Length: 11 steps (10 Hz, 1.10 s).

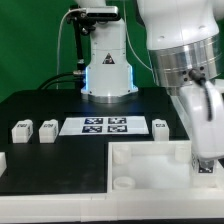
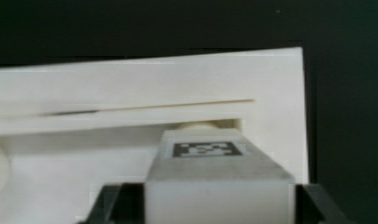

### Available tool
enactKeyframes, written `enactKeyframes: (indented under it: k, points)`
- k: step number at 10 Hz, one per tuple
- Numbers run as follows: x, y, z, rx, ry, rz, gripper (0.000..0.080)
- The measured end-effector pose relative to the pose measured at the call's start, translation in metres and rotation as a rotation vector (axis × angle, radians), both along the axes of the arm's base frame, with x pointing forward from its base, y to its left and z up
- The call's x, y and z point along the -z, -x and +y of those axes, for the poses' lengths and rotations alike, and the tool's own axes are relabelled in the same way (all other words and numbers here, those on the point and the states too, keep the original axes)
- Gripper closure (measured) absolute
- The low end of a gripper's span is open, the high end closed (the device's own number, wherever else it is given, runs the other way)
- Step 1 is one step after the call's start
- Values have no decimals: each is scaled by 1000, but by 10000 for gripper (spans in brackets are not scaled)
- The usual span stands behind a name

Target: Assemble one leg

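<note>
My gripper (image 1: 205,160) stands over the right-hand corner of the large white tray part (image 1: 150,165) in the exterior view. In the wrist view the gripper (image 2: 216,208) is shut on a white leg (image 2: 212,160), whose black-and-white tag faces the camera. The dark fingers (image 2: 125,205) press on both sides of the leg. The leg's far end sits at a corner socket (image 2: 200,126) of the tray part (image 2: 97,95); I cannot tell whether it is seated. Three more legs lie on the black table: two on the exterior view's left (image 1: 20,129) (image 1: 46,130) and one right of centre (image 1: 161,127).
The marker board (image 1: 107,126) lies flat between the loose legs. The robot's base (image 1: 107,70) stands behind it. A low white block (image 1: 3,160) sits at the exterior view's left edge.
</note>
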<state>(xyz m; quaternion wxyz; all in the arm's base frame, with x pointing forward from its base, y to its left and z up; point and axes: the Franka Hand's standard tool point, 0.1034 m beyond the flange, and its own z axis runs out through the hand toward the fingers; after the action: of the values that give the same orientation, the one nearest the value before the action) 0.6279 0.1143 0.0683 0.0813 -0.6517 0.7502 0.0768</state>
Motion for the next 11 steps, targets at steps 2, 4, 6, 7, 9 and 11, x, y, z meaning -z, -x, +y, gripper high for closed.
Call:
enactKeyframes:
  k: [2,4,6,7,9,11]
  points:
    - [-1,0,1,61,7,11,505]
    - [0,1,2,60,7,12,306]
    - [1,1,2,57,7,12,202]
    - [1,1,2,56,7,12,160]
    - [-11,3,11,48,4,-14,153]
    - [-29,6,15,47,-8,-30,150]
